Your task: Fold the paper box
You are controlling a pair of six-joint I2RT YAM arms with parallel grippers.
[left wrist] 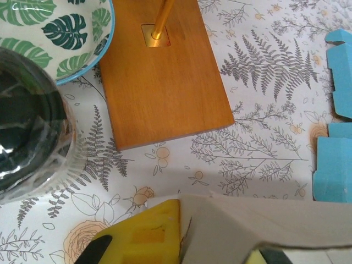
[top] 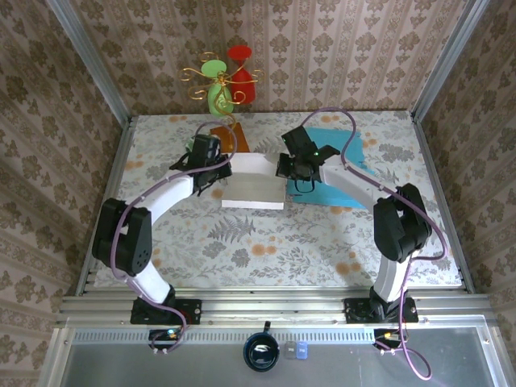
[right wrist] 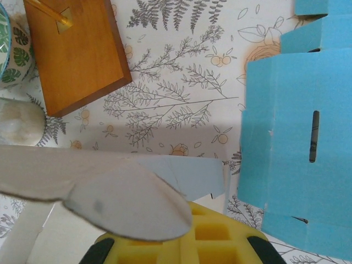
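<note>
Both claws are clenched on the white paper box (top: 254,187): the left claw (top: 216,165) pinches the flap at its 9 o'clock end, and the right claw (top: 289,168) pinches the flap at its 3 o'clock end. The box sits in the middle of the desk (top: 242,242), its long side running from 9 to 3 o'clock between the claws, so both arms are equally near. I think each flap must next fold in toward the middle.
</note>
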